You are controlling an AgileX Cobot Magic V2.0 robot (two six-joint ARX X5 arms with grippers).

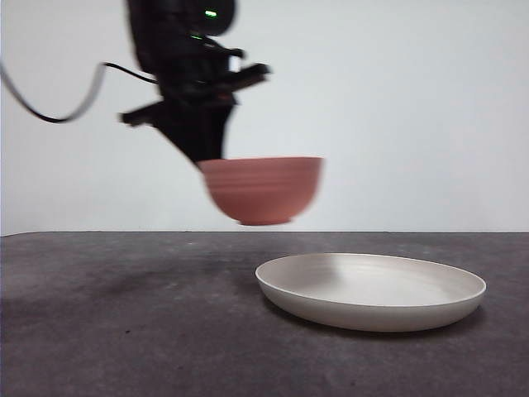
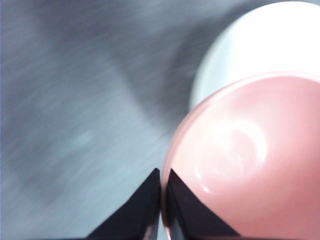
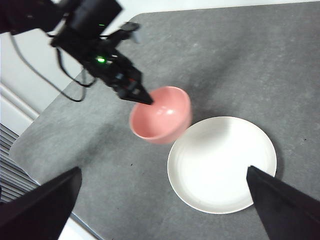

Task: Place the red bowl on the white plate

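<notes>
two grippers on this table and only one is working: the left gripper (image 2: 161,186) has its black jaws pinched together on the rim of the red bowl (image 2: 250,165), one jaw outside the wall, one inside. the bowl hangs from that grip, clear of the table (image 1: 124,314), upright, its mouth facing up, and a bit blurred in the front view. seen from the front, the left gripper (image 1: 207,155) comes down from above, big and dark, a cable trailing off behind it, and the red bowl (image 1: 263,190) juts out sideways from its tip, with its foot in open air.

below and just past the bowl, on the side away from the gripping jaws, sits the white plate (image 1: 372,291), flat on the dark grey table, nothing in it. from the left wrist view the white plate (image 2: 260,50) peeks out beyond the bowl's far rim, partly covered by it.

the right wrist view looks down on it all: the left gripper (image 3: 148,100) on the far left lip of the red bowl (image 3: 161,121), the bowl's edge overlapping the rim of the white plate (image 3: 222,165). the right gripper (image 3: 165,200) hangs high, well apart from both, its jaws spread wide and holding nothing.
</notes>
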